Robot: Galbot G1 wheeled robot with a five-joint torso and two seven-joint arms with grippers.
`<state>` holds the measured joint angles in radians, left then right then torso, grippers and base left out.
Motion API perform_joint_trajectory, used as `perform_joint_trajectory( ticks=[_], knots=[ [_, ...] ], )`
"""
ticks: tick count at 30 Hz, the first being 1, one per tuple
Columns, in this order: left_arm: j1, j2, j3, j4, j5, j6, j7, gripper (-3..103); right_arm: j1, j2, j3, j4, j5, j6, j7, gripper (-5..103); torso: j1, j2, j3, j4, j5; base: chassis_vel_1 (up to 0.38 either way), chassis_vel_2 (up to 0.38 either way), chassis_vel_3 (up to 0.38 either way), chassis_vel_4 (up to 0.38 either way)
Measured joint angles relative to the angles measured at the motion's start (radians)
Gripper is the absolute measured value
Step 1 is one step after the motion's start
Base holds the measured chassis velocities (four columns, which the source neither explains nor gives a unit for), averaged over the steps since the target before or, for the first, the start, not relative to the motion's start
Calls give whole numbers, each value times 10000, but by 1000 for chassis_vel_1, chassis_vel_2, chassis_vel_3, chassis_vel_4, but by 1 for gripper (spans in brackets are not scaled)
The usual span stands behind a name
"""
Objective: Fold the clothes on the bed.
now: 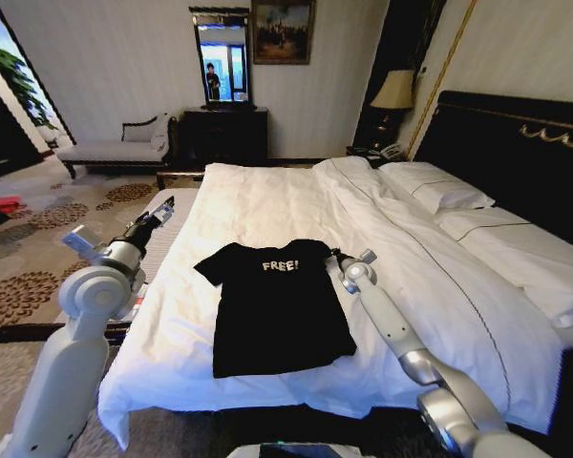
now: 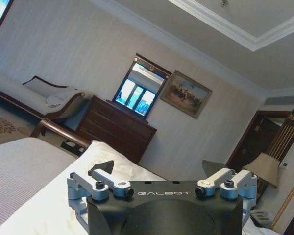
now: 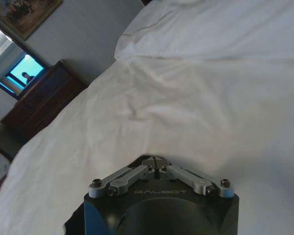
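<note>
The clothes, one black T-shirt [image 1: 279, 310] with white "FREE!" lettering, lie spread flat, front up, near the foot of the bed [image 1: 267, 205], on its white duvet. My right gripper [image 1: 336, 256] is moving at the outer edge of the shirt's right-hand sleeve. In the right wrist view this gripper [image 3: 157, 163] is shut low over the duvet, and I cannot tell whether it pinches any cloth. My left gripper [image 1: 164, 212] hangs in the air beside the bed's left edge, apart from the shirt. The left wrist view shows it [image 2: 159, 176] open and holding nothing.
White pillows [image 1: 439, 191] and the dark headboard [image 1: 516, 153] are at the right. A dark dresser [image 1: 224, 134] with a mirror stands against the far wall, a chaise bench [image 1: 115, 148] to its left. Patterned carpet [image 1: 29, 248] lies left of the bed.
</note>
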<state>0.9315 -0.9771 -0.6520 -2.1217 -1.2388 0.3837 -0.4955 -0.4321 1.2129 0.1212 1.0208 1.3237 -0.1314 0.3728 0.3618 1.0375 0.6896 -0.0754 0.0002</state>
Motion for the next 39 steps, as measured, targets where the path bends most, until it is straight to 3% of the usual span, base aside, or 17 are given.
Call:
perform_joint_trajectory(
  ticks=[7, 26, 39],
  knots=[
    [-73, 13, -27, 115, 0, -13, 1, 100, 986, -23, -278, -920, -586, 3, -103, 0, 0, 0, 0, 0, -1, 0, 0, 0, 0],
    [-182, -196, 163, 221, 103, -23, 31, 100, 1332, -610, -563, -1255, -1882, 81, -441, 0, -2, 0, -1, 1, -2, 0, 0, 0, 0],
    [-21, -215, 103, 71, 110, -32, 32, 100, 1165, -965, -531, -1302, -2816, -114, 499, -2, -2, 0, -1, -2, -1, 0, 0, 0, 0]
  ],
)
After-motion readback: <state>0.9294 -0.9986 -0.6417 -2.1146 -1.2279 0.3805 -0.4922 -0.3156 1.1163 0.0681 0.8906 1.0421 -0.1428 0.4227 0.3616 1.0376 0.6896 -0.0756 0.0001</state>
